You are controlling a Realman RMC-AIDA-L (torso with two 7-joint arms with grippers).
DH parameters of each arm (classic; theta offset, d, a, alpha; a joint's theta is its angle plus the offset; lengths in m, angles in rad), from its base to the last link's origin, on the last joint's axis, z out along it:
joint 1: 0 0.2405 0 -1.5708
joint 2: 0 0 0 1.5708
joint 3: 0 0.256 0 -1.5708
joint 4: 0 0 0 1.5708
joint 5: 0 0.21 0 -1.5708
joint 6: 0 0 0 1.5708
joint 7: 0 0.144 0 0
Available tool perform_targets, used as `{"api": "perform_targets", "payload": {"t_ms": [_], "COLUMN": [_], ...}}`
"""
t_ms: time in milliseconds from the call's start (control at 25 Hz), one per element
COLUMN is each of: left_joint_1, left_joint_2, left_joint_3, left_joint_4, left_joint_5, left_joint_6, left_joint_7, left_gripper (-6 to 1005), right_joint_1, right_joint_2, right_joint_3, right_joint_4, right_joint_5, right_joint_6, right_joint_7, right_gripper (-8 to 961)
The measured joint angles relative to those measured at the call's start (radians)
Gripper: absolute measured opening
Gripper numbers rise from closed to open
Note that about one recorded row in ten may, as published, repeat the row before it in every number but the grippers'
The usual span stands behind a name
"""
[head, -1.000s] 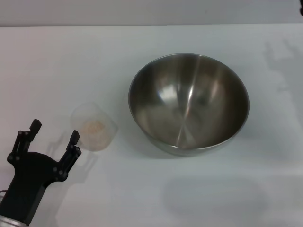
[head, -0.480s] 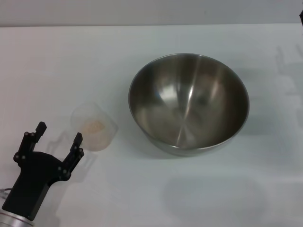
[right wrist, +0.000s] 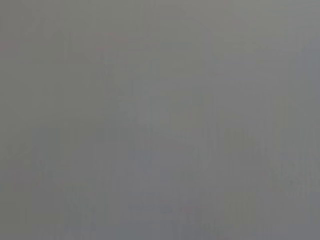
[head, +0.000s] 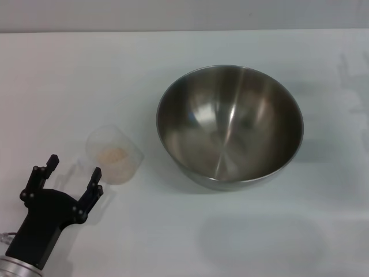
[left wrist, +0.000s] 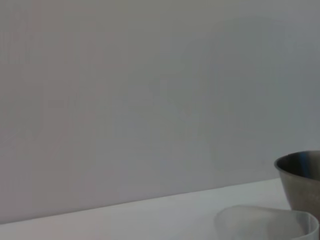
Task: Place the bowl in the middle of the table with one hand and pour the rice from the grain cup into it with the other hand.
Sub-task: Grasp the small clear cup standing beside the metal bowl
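Observation:
The steel bowl [head: 230, 124] sits upright on the white table [head: 86, 69], a little right of the middle. The clear grain cup [head: 114, 154] stands to its left with a small heap of rice [head: 112, 153] inside. My left gripper [head: 74, 166] is open and empty, just short of the cup on its near left side, not touching it. The left wrist view shows the cup's rim [left wrist: 267, 222] and the bowl's side [left wrist: 302, 177]. My right gripper is out of view; the right wrist view shows only plain grey.
A grey wall runs behind the table's far edge [head: 184, 30]. Bare tabletop lies in front of the bowl [head: 259, 236] and to the far left.
My left gripper has moved slightly right and toward the near edge, staying open. The right arm's shadow at the far right of the table has grown fainter. Bowl and cup have not moved.

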Motion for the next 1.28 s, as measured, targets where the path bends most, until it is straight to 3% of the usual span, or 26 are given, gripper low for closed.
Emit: {"api": "perform_targets", "payload": {"t_ms": [600, 1280], "left_joint_1": [-0.025, -0.094], "left_joint_2": [0.000, 0.000], "left_joint_3": [-0.025, -0.126], "left_joint_4": [0.014, 0.039], "left_joint_5": [-0.001, -0.001], "left_joint_6": [-0.034, -0.111], "left_joint_7": [0.002, 0.002], "left_gripper": [841, 840], "right_joint_1": [-0.004, 0.007], "right_joint_2": [-0.001, -0.001], "right_joint_3": [-0.002, -0.002], "right_joint_4": [-0.012, -0.010], "right_joint_5": [-0.004, -0.005], "right_joint_6": [-0.003, 0.005], "right_joint_7": [0.000, 0.000], "right_gripper": [524, 524]}}
